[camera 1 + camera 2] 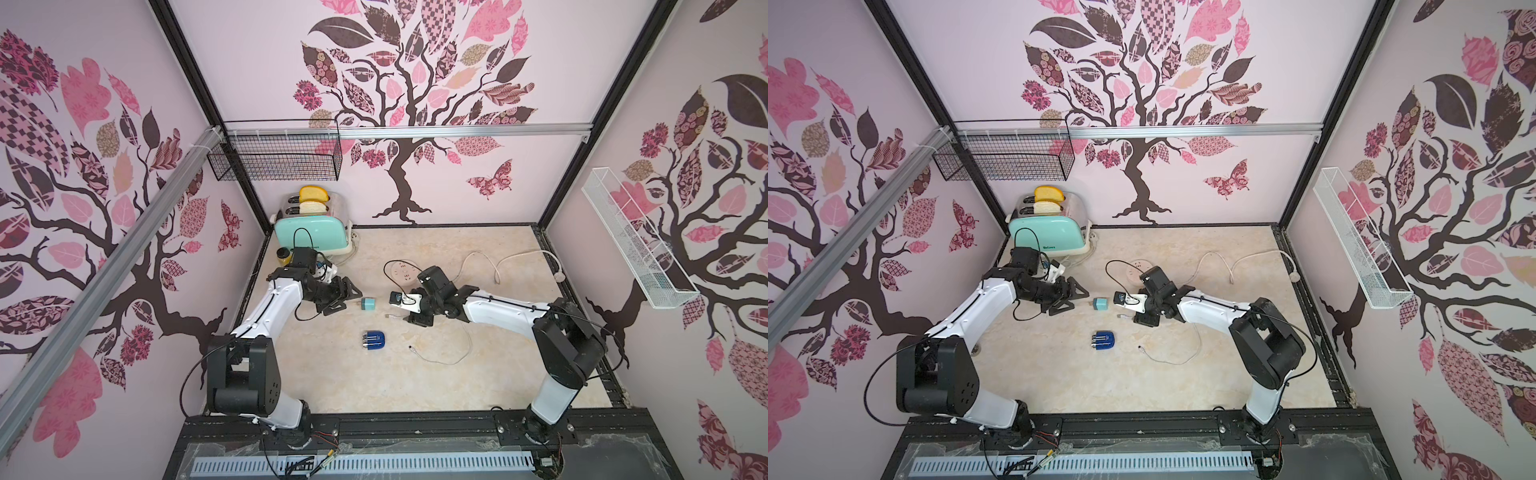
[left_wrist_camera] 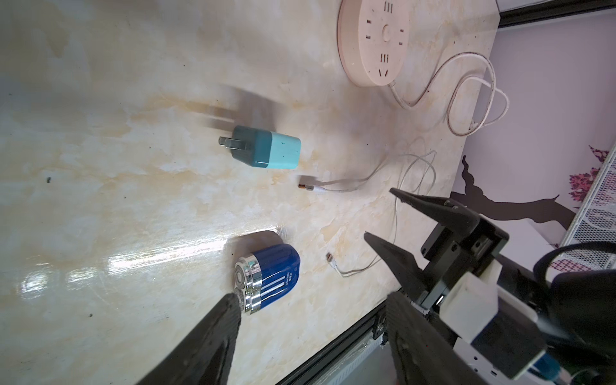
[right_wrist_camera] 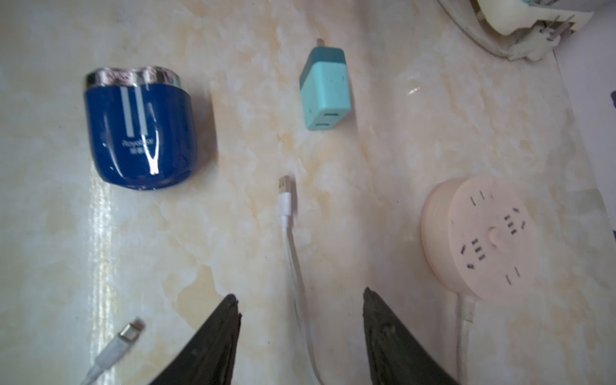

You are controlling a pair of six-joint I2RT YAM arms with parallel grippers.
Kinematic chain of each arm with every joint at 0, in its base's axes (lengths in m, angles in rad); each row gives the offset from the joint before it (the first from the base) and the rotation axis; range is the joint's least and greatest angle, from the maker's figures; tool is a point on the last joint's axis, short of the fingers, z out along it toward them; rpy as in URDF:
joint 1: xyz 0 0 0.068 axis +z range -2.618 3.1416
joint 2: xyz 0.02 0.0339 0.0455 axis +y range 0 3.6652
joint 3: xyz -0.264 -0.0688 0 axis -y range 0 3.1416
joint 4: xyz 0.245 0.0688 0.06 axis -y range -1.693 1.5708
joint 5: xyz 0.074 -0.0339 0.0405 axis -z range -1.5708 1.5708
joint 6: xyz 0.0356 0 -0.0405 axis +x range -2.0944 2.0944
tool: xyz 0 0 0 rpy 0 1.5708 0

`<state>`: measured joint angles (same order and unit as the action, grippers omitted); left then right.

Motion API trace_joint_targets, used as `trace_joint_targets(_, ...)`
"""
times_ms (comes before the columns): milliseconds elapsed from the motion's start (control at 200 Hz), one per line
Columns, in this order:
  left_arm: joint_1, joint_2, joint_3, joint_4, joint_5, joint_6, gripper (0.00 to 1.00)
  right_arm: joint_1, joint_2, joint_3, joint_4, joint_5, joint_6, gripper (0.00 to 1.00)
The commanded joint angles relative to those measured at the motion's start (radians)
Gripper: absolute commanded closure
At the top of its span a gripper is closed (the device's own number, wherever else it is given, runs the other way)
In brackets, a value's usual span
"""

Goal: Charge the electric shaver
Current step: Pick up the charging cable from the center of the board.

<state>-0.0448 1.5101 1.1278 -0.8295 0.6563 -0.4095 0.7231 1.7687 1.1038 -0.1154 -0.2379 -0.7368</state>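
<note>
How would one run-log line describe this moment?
left pincer: open, empty | right pincer: open, straddling cable | shaver: lying loose, unplugged | adapter: loose, unplugged | strip: sockets free

the white-and-black left arm (image 1: 274,303) rises from its base at the near edge of the marbled beige tabletop (image 1: 415,382), with the elbel folded back by the left edge and the forearm stretched toward the middle. its black two-fingered left gripper (image 1: 352,300) slants downward, jaws spread wide and gripping nothing. the white-and-black right arm (image 1: 498,309) leans in from the near right corner, forearm low and pointing left. its black right gripper (image 3: 300,293) hovers just above the surface, jaws parted, holding nothing.
</note>
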Motion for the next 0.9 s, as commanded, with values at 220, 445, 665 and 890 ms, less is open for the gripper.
trace_joint_targets(220,0.113,-0.059,-0.021,-0.001,0.023,-0.013,0.28,0.009,0.115,0.003,0.06,0.069,0.086,0.44)
trace_joint_targets(445,0.113,-0.059,-0.033,0.004,0.039,-0.015,0.28,0.009,0.185,0.059,-0.033,0.122,0.063,0.5)
trace_joint_targets(665,0.114,-0.056,-0.033,-0.008,0.049,-0.002,0.28,0.009,0.195,0.019,-0.042,0.164,0.023,0.8)
trace_joint_targets(890,0.101,-0.052,-0.04,0.001,0.091,-0.006,0.29,0.009,0.126,-0.047,0.058,0.172,0.017,1.0)
